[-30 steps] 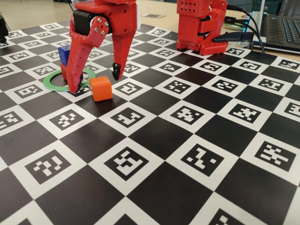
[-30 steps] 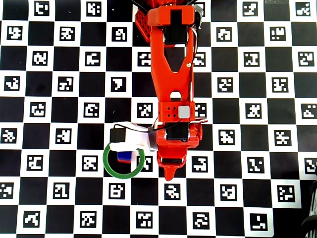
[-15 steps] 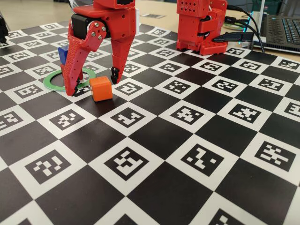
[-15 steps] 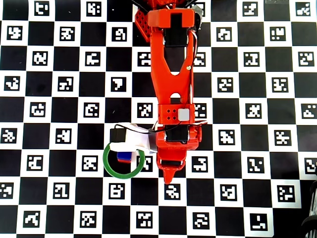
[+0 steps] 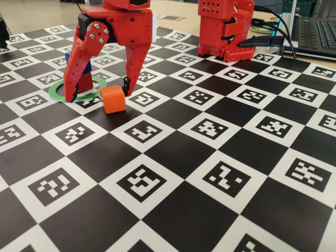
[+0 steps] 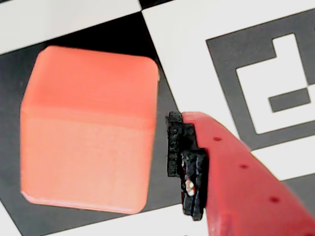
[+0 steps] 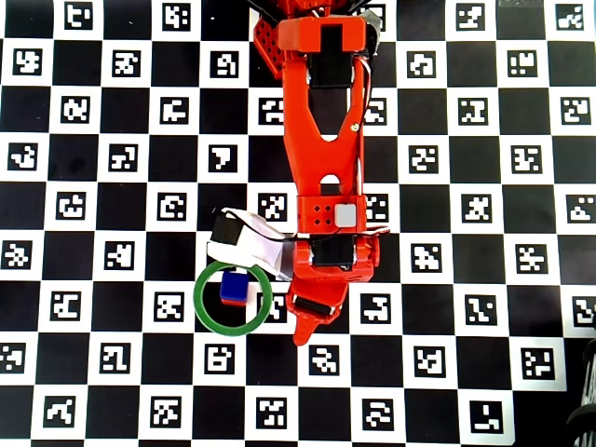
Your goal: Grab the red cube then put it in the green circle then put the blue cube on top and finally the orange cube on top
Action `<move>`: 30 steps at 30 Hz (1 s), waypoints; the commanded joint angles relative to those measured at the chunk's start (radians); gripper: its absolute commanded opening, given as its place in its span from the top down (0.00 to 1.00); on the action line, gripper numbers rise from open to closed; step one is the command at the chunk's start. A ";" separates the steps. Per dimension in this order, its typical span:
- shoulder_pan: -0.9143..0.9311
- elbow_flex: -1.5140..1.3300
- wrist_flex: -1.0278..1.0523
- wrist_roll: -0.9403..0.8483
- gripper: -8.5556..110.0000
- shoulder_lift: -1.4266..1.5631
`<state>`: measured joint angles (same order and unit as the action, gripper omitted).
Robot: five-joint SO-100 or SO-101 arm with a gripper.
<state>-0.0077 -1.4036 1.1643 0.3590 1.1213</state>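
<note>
Checkerboard mat (image 5: 173, 113) with fiducial markers under everything. Red arm base (image 5: 226, 31) at the back of the fixed view, cables and a laptop (image 5: 317, 31) behind it on the right.

Green circle (image 7: 233, 298) flat on the mat, just left of the arm's wrist in the overhead view. Blue cube (image 7: 235, 287) inside the ring, stacked on the red cube (image 7: 230, 302), only a sliver of red showing at its lower edge. In the fixed view, stack mostly hidden behind the left finger: bit of blue at (image 5: 84, 62), red below it at (image 5: 85, 83).

Orange cube (image 5: 113, 99) on the mat just outside the ring, to its right in the fixed view. Hidden under the arm in the overhead view.

Gripper (image 5: 97, 90) spread wide, tips down near the mat. In the fixed view, left tip over the ring's front edge, right tip just behind the orange cube's top right corner. Cube sits slightly forward of the gap between the fingers, not clamped. Wrist view: orange cube (image 6: 88, 130) fills the left half, black-padded finger (image 6: 187, 164) just beside its right face, thin gap visible, no contact.
</note>
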 commanded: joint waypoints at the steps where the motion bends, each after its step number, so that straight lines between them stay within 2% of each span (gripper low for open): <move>1: -0.005 0.011 -0.008 0.008 0.56 0.029; 9: -0.002 0.005 -0.014 0.012 0.60 0.029; 14: -0.003 0.005 -0.018 0.009 0.77 0.032; 18: 0.002 0.005 -0.020 0.006 0.86 0.035; 24: 0.012 0.009 -0.014 -0.005 0.88 0.051; 30: 0.048 0.110 0.084 -0.057 0.88 0.086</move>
<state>0.0092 -1.4051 1.1934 0.3298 1.1213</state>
